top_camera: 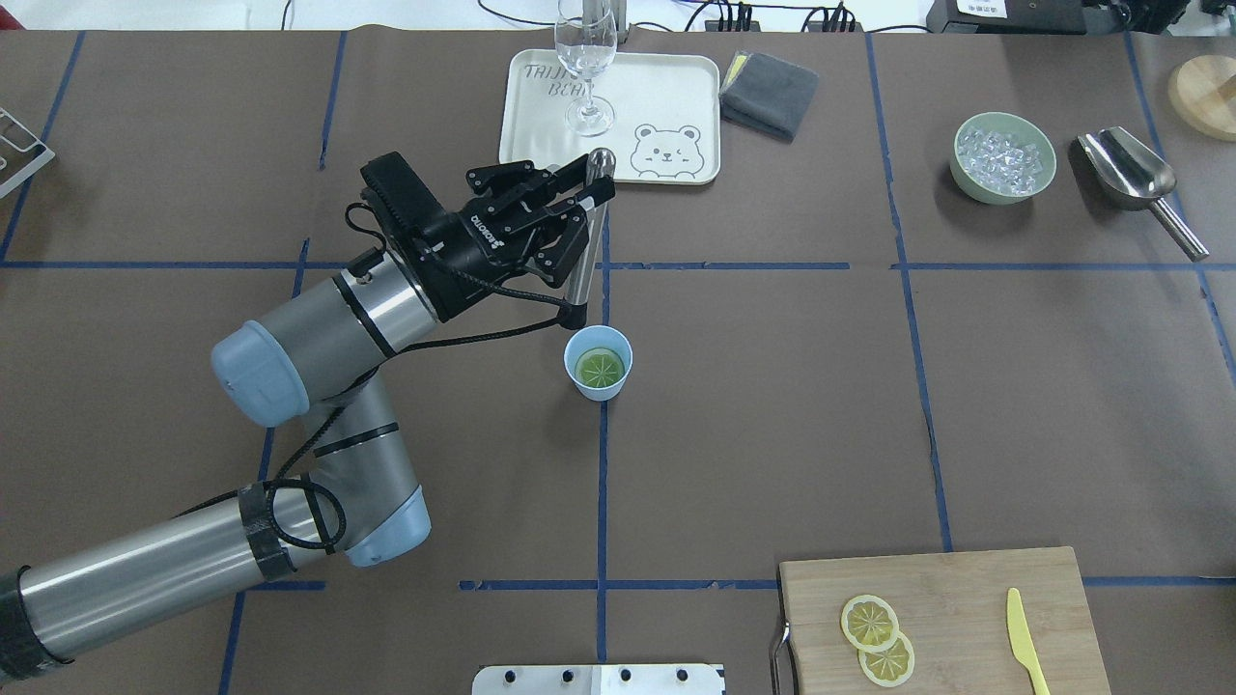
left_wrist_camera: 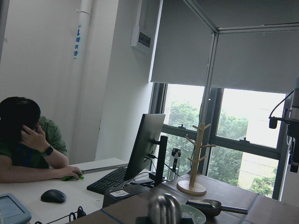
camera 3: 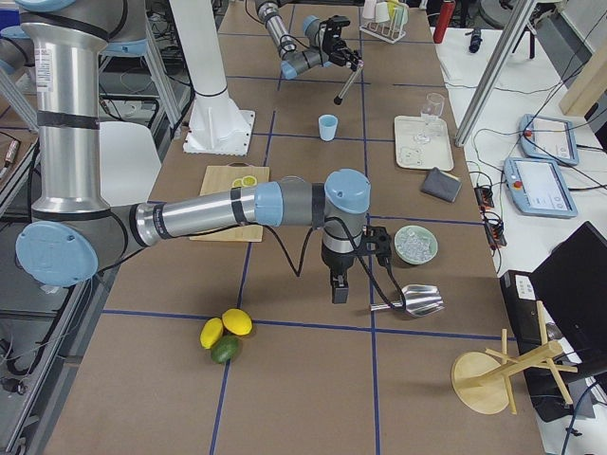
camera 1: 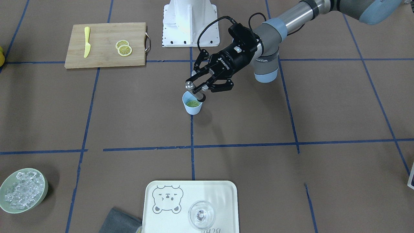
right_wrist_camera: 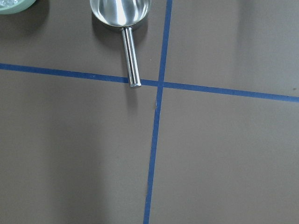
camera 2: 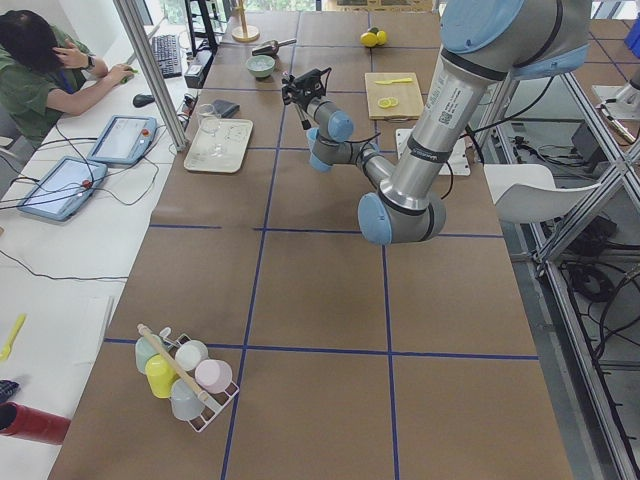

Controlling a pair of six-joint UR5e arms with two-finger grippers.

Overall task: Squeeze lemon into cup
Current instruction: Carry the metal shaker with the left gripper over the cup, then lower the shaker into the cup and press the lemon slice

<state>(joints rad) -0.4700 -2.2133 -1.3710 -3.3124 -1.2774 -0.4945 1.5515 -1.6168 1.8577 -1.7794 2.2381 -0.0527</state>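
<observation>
Metal rod (top_camera: 582, 275) was found clamped in left gripper (top_camera: 587, 208), tip just above cup (top_camera: 601, 390); lemon (top_camera: 600, 367) obs. inside. Right gripper (camera 3: 339, 289) finger state couldn't be told.

White wall (left_wrist_camera: 46, 56), 2 half-drawn grey blinds (left_wrist_camera: 184, 42) over daylit windows (left_wrist_camera: 247, 119), white desk (left_wrist_camera: 18, 189) btm left.
</observation>
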